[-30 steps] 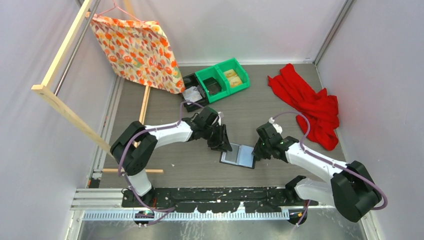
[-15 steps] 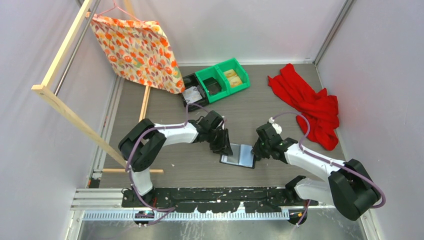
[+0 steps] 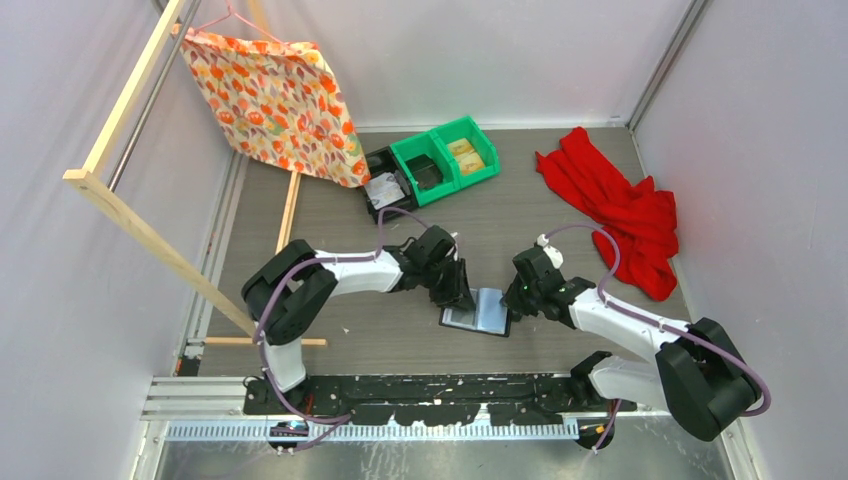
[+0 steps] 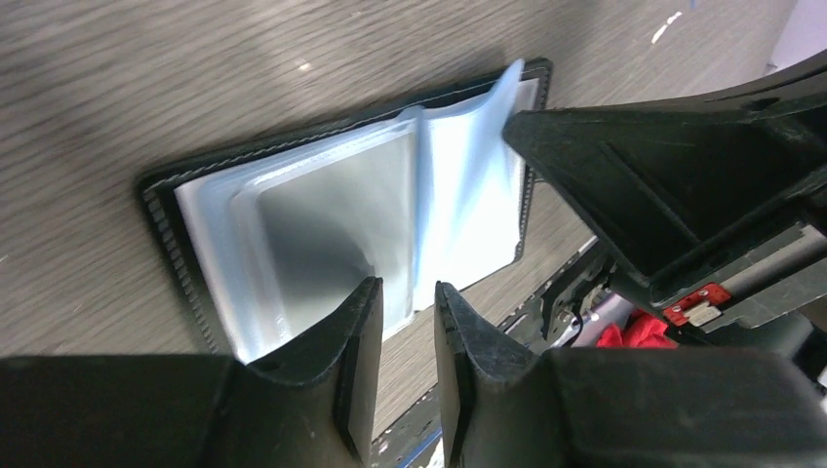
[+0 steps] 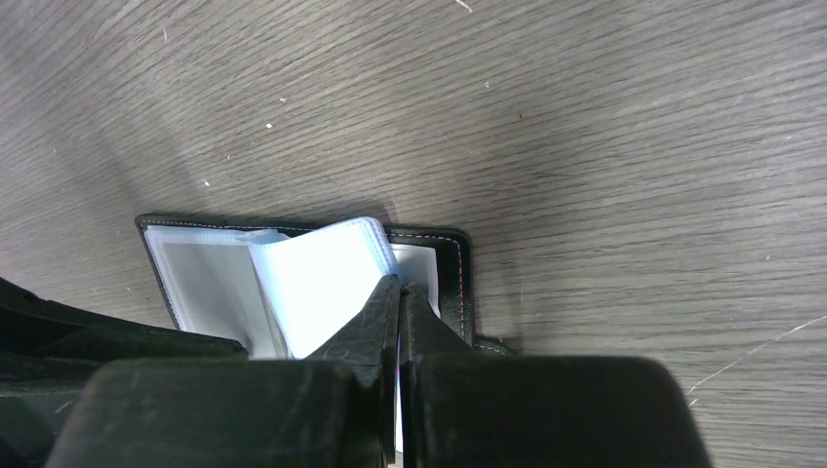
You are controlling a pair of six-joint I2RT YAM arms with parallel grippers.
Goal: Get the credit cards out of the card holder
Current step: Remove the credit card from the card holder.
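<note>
- The card holder point(image 3: 478, 314) is kept open and flat on the surface point(image 3: 380, 330), between the two hands, in the same place as before.
- The left hand point(image 3: 460, 288) is now brought closer, over the holder's left half; its fingers are narrowed to a small gap, with nothing held.
- The right hand point(image 3: 511, 297) is kept shut on a raised clear sleeve point(image 5: 317, 283).
</note>
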